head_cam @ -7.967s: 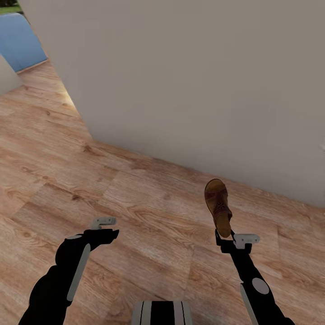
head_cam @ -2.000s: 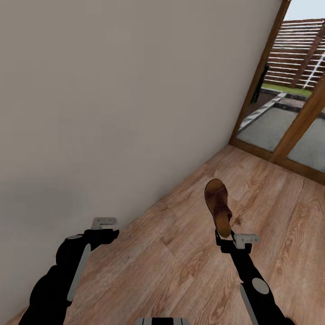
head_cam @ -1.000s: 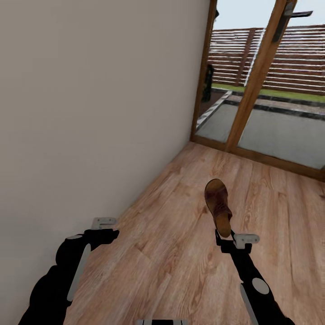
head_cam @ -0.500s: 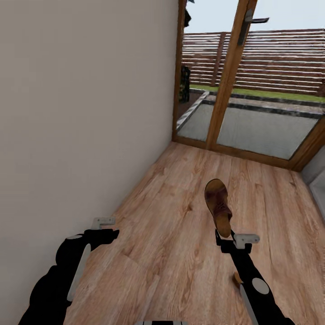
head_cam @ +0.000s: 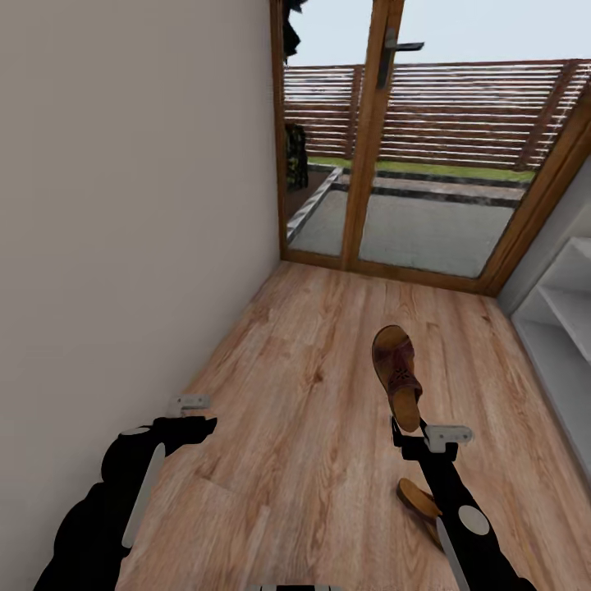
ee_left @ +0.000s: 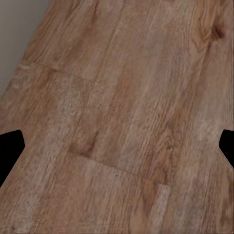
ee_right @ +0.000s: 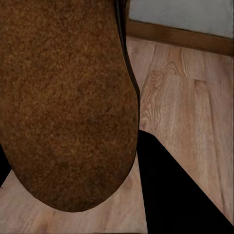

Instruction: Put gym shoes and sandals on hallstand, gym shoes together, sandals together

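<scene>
My right gripper is shut on the heel end of a reddish-brown sandal, which stands up above the corridor floor. In the right wrist view the sandal's brown sole lies beside a dark finger. A second sandal lies on the floor, partly hidden behind my right forearm. The white hallstand shows its open tiers at the right edge. My left gripper is open and empty over bare planks, close to the left wall. The gym shoes are out of view.
A plain wall runs along the left side. A wood-framed glass door closes the far end of the corridor, with a terrace and fence beyond. Open floor lies between the wall and the hallstand.
The camera has swung to the right: the door has moved to the middle, and the hallstand and the sandal on the floor have come into view. Both arms hold the same pose.
</scene>
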Robot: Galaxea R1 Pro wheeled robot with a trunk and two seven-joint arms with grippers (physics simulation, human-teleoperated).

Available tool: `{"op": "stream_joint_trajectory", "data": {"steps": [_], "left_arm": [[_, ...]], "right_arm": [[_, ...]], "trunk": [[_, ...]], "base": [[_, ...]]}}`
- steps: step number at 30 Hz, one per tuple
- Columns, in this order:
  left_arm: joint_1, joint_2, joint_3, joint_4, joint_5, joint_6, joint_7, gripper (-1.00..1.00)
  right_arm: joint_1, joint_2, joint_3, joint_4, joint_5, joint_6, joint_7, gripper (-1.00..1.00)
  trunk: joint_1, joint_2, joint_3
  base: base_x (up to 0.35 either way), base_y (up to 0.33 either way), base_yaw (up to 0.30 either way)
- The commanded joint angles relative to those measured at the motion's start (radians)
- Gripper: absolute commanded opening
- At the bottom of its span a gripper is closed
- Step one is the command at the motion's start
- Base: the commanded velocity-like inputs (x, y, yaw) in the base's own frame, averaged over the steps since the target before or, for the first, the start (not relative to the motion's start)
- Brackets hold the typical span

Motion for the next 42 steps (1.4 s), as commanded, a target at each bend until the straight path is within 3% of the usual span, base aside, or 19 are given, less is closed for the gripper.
{"op": "stream_joint_trajectory", "data": {"steps": [1,42], "left_arm": [[0.000,0.000,0.000,0.000,0.000,0.000,0.000,1.00],[0.000,0.000,0.000,0.000,0.000,0.000,0.000,1.00]], "right_arm": [[0.000,0.000,0.000,0.000,-0.004,0.000,0.001,-1.00],[0.000,0.000,0.000,0.000,-0.004,0.000,0.001,-1.00]], "trunk": [[0.000,0.000,0.001],[0.000,0.000,0.022]], "base": [[0.000,0.000,-0.270],[0.000,0.000,-0.284]]}}
